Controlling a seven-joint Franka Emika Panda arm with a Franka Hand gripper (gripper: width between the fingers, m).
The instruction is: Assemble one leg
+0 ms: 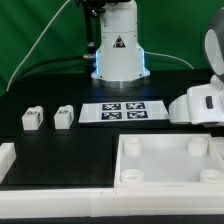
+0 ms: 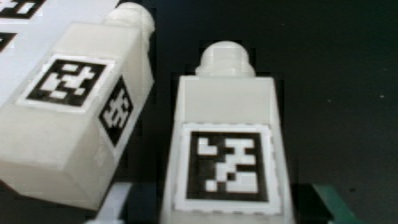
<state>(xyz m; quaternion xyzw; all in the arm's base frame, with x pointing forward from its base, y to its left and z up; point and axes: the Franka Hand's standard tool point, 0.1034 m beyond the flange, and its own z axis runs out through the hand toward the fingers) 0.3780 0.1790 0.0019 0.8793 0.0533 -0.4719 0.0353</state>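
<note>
In the wrist view a white leg (image 2: 228, 150) with a black-and-white tag lies on the black table between my fingers. My gripper (image 2: 231, 208) is closing on the leg. A second leg (image 2: 80, 105) lies close beside it, outside the jaws. In the exterior view my gripper (image 1: 197, 112) is low over the table at the right and hides both of these legs. Two more legs (image 1: 32, 119) (image 1: 64, 116) lie at the exterior view's left.
The marker board (image 1: 120, 112) lies mid-table, and its corner shows in the wrist view (image 2: 18, 12). The large white tray-like part (image 1: 170, 185) with round corner sockets sits at the front right. A white rail (image 1: 50, 190) runs along the front left. The robot base (image 1: 118, 50) stands behind.
</note>
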